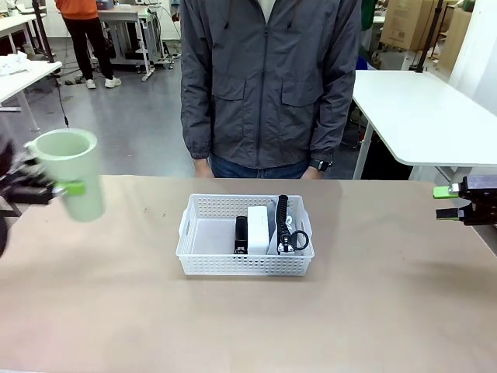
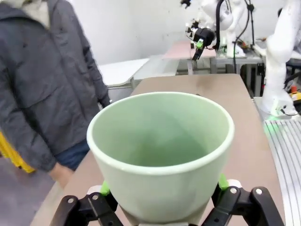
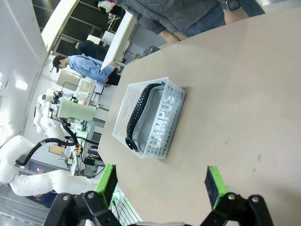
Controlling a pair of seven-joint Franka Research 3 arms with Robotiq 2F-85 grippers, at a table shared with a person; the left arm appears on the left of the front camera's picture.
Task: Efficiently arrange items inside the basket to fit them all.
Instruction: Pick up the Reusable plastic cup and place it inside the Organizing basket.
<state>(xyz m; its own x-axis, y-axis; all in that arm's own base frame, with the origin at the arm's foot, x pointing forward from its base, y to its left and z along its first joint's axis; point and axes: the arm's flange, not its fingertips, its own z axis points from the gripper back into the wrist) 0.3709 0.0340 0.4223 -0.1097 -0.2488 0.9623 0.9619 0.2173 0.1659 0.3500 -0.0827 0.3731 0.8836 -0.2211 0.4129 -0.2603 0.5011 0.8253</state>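
A: Near side. The left gripper [image 1: 58, 189] clamps the green cup [image 1: 71, 173], upright, held above the table [image 1: 248, 318] at its left edge. The right gripper [image 1: 449, 203] hangs at the right edge, jaws wide, holding nothing.

B: Mid-table, the basket [image 1: 203, 261] holds the stapler [image 1: 241, 235], the white box [image 1: 258, 228] and the pouch [image 1: 277, 229], apparently on edge. A person [image 1: 270, 85] stands beyond.

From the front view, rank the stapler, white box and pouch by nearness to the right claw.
From the right claw:
1. Pouch, basket's right end, standing on edge.
2. White box, just left of the pouch.
3. Stapler, left of the box, toward the basket's middle.
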